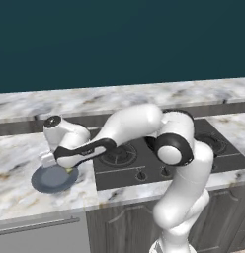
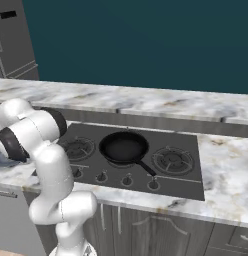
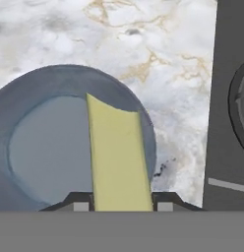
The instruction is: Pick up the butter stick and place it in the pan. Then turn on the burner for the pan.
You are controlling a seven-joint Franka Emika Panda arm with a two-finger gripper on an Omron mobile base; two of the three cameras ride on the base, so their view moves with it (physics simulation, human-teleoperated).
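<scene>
Marble counter left of the cooktop (image 1: 159,158): gripper (image 1: 51,159) low over the blue-grey plate (image 1: 45,182). From the right base: pan (image 2: 123,147) well apart on a middle burner. Hand view: butter stick (image 3: 118,155) between both fingertips (image 3: 80,202), long axis running straight away; appears grasped, above the plate.

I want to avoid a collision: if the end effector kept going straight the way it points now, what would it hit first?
Probably the blue-grey plate. The end effector points down at it, with the butter stick between its fingertips, so the stick's far end would likely touch the plate first. Depth is unclear.
</scene>
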